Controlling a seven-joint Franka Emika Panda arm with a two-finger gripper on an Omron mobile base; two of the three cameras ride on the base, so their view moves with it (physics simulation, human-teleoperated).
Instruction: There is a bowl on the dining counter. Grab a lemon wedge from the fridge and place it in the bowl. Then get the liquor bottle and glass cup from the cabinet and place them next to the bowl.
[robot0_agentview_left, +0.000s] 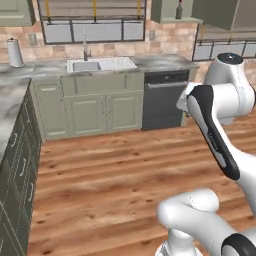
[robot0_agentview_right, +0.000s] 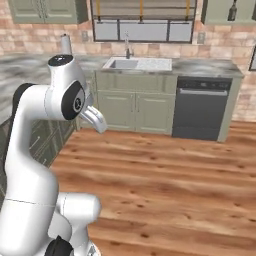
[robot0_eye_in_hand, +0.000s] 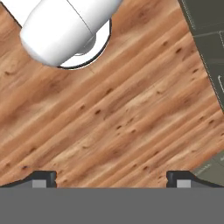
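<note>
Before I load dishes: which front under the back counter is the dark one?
The dishwasher, right of the sink: its panel is dark grey with a silver handle bar across the top, while the cabinet doors beside it are pale green.

Both base views look forward and slightly down across the wood floor (robot0_agentview_left: 110, 170) at the far kitchen wall, from well back. They share the sink (robot0_agentview_left: 87, 65), the green cabinets (robot0_agentview_right: 135, 110) and the dishwasher (robot0_agentview_left: 162, 100); left view from the left, right view from the right. Hand view points straight down at the floor, close, fingers (robot0_eye_in_hand: 43, 177) at its bottom edge.
</note>
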